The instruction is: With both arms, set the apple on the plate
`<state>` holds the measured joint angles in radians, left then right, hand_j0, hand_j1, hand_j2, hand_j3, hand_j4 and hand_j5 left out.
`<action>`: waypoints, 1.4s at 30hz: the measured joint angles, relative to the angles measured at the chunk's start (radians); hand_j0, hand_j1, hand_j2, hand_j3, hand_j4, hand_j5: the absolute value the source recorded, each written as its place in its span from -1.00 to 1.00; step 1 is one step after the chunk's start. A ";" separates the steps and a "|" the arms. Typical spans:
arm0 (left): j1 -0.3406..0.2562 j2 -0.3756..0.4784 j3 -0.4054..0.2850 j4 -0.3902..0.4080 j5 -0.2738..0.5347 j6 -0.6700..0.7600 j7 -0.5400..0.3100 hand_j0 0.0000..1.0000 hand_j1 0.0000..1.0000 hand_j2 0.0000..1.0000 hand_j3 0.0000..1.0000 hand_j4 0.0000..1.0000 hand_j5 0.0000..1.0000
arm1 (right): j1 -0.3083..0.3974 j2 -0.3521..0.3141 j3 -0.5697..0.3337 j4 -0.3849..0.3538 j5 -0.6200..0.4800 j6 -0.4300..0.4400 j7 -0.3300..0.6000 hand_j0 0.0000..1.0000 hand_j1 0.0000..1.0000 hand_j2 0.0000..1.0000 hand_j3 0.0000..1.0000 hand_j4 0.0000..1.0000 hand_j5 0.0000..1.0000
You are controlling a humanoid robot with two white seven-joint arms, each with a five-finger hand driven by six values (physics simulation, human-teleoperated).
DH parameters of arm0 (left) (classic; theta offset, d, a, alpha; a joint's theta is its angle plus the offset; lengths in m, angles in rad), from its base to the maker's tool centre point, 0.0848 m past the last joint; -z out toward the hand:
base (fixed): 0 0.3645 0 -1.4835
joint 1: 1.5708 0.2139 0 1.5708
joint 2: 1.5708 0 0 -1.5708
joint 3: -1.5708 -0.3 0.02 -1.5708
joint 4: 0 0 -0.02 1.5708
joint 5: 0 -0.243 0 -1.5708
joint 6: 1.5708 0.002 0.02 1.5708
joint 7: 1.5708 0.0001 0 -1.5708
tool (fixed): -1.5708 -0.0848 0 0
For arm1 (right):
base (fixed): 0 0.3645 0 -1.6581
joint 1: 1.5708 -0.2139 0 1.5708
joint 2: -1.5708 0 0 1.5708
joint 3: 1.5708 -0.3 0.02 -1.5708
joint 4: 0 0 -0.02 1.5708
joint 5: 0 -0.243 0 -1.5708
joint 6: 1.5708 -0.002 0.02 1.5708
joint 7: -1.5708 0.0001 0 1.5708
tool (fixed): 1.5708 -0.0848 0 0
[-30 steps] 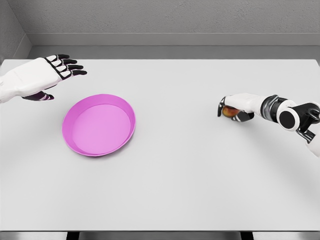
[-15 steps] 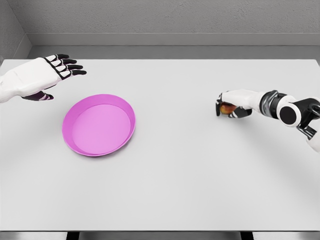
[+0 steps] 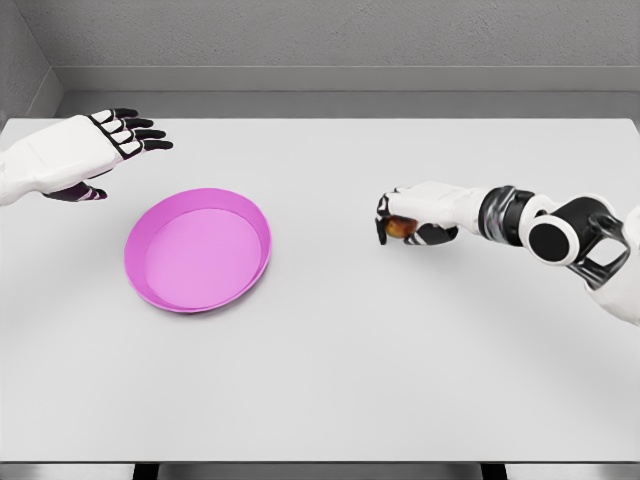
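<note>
Here, right hand [image 3: 412, 214] clasps the apple [image 3: 401, 228] above the white table [image 3: 340, 360], left hand [image 3: 85, 150] spread

A white table [image 3: 330, 360] with a flat, matte top fills most of the view; its near edge runs along the bottom of the frame, with dark supports showing beneath. Behind it stands a grey textured wall [image 3: 340, 35] with a paler band at its base. Lighting is soft and even.
</note>
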<state>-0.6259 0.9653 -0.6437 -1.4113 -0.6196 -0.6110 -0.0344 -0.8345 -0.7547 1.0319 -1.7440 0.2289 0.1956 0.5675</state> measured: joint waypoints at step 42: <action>0.002 -0.008 0.000 -0.004 -0.001 0.000 0.000 1.00 1.00 1.00 1.00 1.00 1.00 | -0.063 0.084 -0.076 -0.009 0.007 -0.044 0.003 1.00 1.00 1.00 1.00 1.00 1.00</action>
<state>-0.6243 0.9574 -0.6441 -1.4155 -0.6201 -0.6110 -0.0344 -0.8974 -0.6704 0.9561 -1.7533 0.2362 0.1518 0.5705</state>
